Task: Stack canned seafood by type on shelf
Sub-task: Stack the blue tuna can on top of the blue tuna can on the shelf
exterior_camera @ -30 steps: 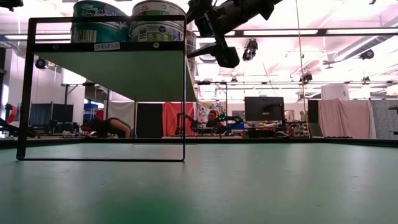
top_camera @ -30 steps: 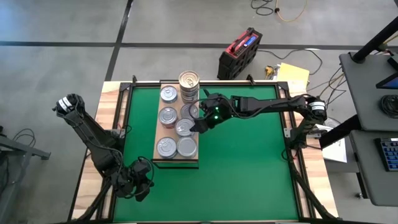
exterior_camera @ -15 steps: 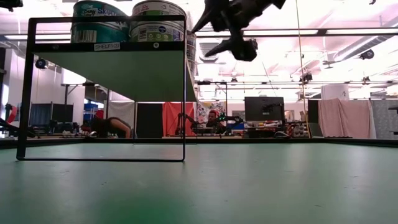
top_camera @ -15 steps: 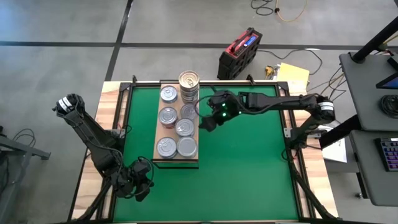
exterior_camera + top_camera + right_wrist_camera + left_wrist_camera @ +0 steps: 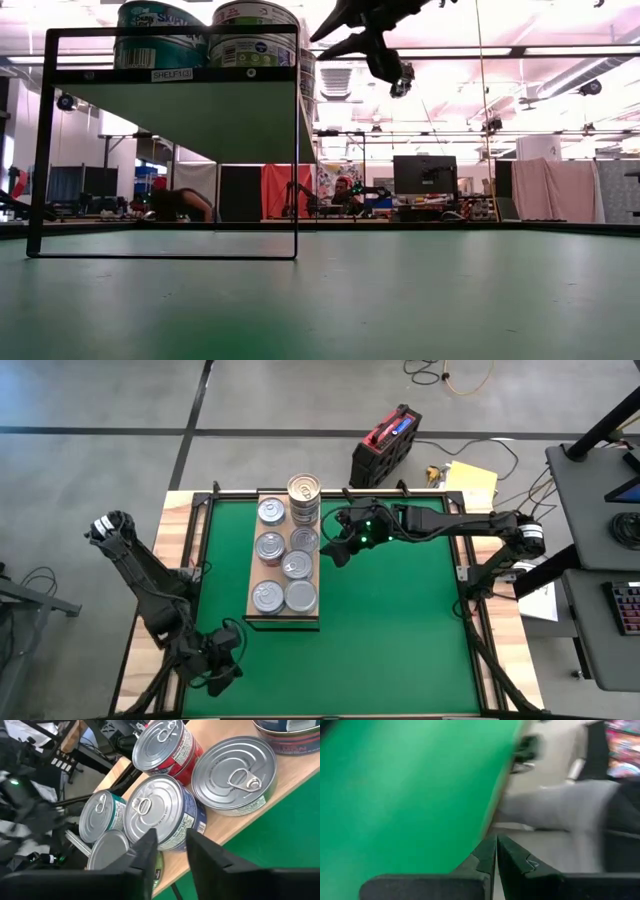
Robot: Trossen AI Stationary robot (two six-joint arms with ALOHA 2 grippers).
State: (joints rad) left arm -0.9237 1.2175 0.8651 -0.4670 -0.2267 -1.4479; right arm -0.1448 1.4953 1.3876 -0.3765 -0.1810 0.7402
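Right gripper (image 5: 335,550) hangs off the shelf (image 5: 251,582) at three o'clock, fingers narrowed, apparently empty; tins (image 5: 284,565) sit stacked there. Next grasp should descend square, fingers straddling one tin.

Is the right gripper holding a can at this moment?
No. The right gripper holds nothing: only a narrow, bare gap lies between its jaws, and the cans sit on the shelf.

Right tool (image 5: 334,551) empty, beside cans (image 5: 285,568) on shelf (image 5: 255,578).
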